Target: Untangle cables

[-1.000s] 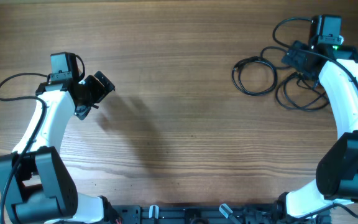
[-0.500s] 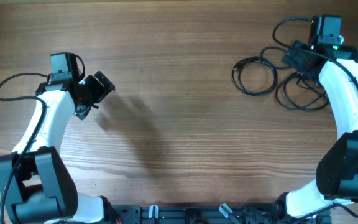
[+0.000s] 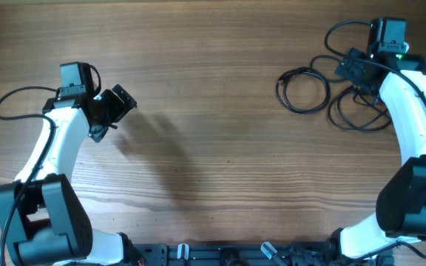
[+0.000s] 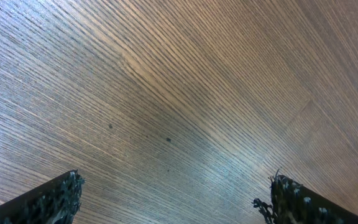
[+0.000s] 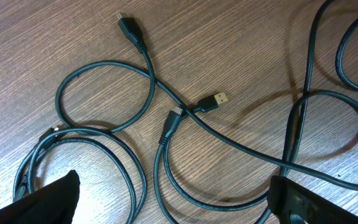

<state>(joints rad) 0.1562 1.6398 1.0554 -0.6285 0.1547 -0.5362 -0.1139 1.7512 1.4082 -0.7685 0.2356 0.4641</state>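
Tangled black cables [image 3: 324, 96] lie on the wooden table at the far right, with loops on both sides of my right arm. In the right wrist view the cables [image 5: 185, 124] cross and loop, with a USB plug [image 5: 213, 101] and two smaller plugs [image 5: 129, 28] lying free. My right gripper [image 5: 173, 199] is open above the cables, holding nothing; in the overhead view it [image 3: 357, 70] hovers over the tangle. My left gripper [image 4: 173, 196] is open over bare wood; it shows at the far left of the overhead view [image 3: 117, 103], far from the cables.
The robot's own supply cables run beside the left arm [image 3: 13, 100] and above the right arm [image 3: 342, 29]. A bar with clamps [image 3: 228, 255] lines the front edge of the table.
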